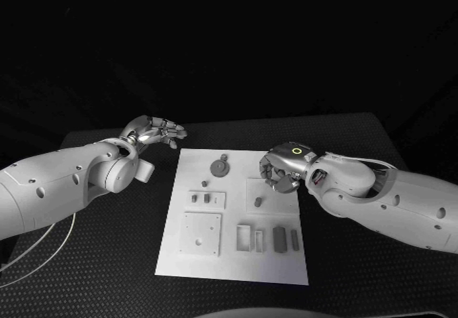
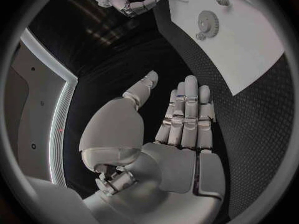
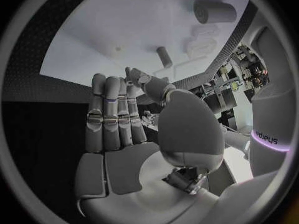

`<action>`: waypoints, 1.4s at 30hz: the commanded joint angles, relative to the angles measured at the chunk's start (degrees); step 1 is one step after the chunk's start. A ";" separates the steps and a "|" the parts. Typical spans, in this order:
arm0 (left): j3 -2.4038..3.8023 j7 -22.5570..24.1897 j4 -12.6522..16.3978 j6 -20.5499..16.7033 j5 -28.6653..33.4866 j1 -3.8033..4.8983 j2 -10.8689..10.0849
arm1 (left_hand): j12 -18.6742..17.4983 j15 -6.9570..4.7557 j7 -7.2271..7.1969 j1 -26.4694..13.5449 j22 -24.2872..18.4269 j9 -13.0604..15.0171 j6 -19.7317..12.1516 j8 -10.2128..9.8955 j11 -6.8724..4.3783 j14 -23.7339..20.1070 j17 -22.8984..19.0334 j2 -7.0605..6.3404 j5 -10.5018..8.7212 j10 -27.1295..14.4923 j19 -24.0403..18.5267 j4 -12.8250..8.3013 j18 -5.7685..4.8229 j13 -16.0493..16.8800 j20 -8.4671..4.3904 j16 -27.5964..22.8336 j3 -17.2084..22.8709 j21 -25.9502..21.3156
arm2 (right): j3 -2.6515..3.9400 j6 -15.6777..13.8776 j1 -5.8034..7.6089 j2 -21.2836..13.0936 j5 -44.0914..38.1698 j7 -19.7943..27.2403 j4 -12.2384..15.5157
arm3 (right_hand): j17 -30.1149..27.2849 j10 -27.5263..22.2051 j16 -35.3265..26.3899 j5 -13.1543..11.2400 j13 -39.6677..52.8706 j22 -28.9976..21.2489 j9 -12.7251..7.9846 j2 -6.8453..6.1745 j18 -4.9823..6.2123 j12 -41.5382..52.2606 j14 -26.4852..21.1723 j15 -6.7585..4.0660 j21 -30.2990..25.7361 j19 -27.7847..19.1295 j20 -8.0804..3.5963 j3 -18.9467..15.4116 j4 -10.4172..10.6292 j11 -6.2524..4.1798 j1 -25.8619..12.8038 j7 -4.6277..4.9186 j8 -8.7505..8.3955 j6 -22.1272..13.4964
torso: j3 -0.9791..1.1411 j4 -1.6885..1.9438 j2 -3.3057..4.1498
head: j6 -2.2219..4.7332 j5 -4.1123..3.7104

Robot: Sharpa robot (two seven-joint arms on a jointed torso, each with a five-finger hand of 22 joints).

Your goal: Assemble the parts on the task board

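Left hand (image 1: 153, 131): empty, fingers spread, over the table beyond the board's far left corner.
Right hand (image 1: 283, 167): empty, fingers apart, above the board's right edge.
Board (image 1: 239, 265): mid-table.
Gear (image 1: 220, 167): on the board's far part.

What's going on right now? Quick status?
Left hand open, off the task board. Right hand open above its edge, holding nothing. Gear and parts untouched. Nothing blocking.

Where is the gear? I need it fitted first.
In the head view the gear lies flat at the board's far edge, between the two hands, slightly nearer the right hand.
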 commanded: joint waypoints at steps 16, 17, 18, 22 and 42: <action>0.04 0.20 -0.65 0.35 0.35 0.11 1.36 | -0.01 0.08 0.00 0.15 0.09 -0.07 -0.29 0.02 0.25 -0.51 0.15 0.37 -0.30 -0.50 0.43 -0.08 0.28 -0.17 -0.09 0.37 -0.44 -0.28 | 0.01 0.95 -0.02 7.95 2.15 1.48 1.98 | 0.03 0.57 0.34 0.12 1.46 0.06 0.10 0.39 0.51 -0.05 -0.06 -0.38 0.03 0.31 -0.08 0.55 0.16 -0.39 -0.37 0.19 0.09 0.17 | -0.23 0.29 0.01 | 0.83 3.30; 0.04 0.17 -0.62 0.37 0.35 0.11 1.41 | -0.01 0.08 0.00 0.16 0.10 -0.07 -0.29 0.02 0.25 -0.51 0.16 0.36 -0.30 -0.50 0.43 -0.09 0.28 -0.17 -0.09 0.37 -0.44 -0.29 | 0.00 0.53 -0.04 8.58 2.15 1.57 1.64 | 0.03 0.57 0.34 0.12 1.47 0.06 0.10 0.40 0.51 -0.06 -0.06 -0.37 0.02 0.30 -0.08 0.55 0.16 -0.38 -0.38 0.19 0.08 0.16 | -0.22 0.31 0.00 | 0.78 3.48; 0.04 0.15 -0.64 0.36 0.35 0.11 1.47 | -0.01 0.08 0.00 0.16 0.10 -0.07 -0.28 0.03 0.25 -0.51 0.16 0.35 -0.30 -0.51 0.43 -0.09 0.28 -0.18 -0.09 0.37 -0.44 -0.29 | -0.04 0.38 -0.08 9.14 2.00 1.64 1.33 | 0.03 0.55 0.34 0.12 1.47 0.06 0.11 0.42 0.51 -0.07 -0.07 -0.37 0.02 0.30 -0.08 0.56 0.15 -0.38 -0.40 0.20 0.07 0.14 | -0.23 0.34 0.00 | 0.76 3.72; 0.05 0.24 -0.86 0.28 0.35 0.11 1.89 | 0.00 0.08 0.00 0.19 0.10 -0.07 -0.29 0.02 0.25 -0.52 0.18 0.31 -0.29 -0.51 0.43 -0.10 0.28 -0.20 -0.09 0.36 -0.43 -0.31 | -0.58 0.47 -0.46 10.66 1.64 1.85 0.48 | 0.03 0.52 0.34 0.12 1.48 0.07 0.12 0.45 0.51 -0.10 -0.09 -0.36 0.00 0.28 -0.08 0.59 0.11 -0.36 -0.40 0.21 0.04 0.10 | -0.30 0.33 0.00 | 0.56 4.80; 0.05 0.16 -1.58 0.46 0.35 0.32 3.42 | 0.02 0.10 -0.02 0.28 0.13 -0.08 -0.25 0.08 0.27 -0.58 0.24 0.31 -0.29 -0.52 0.42 -0.05 0.27 -0.28 -0.05 0.31 -0.36 -0.41 | -3.60 0.69 -4.09 15.41 0.49 2.63 -2.00 | 0.02 0.48 0.37 0.12 1.54 0.10 0.17 0.57 0.51 -0.17 -0.12 -0.35 -0.05 0.26 -0.08 0.65 -0.03 -0.33 -0.44 0.25 -0.02 0.02 | -0.16 0.17 0.03 | -1.57 8.49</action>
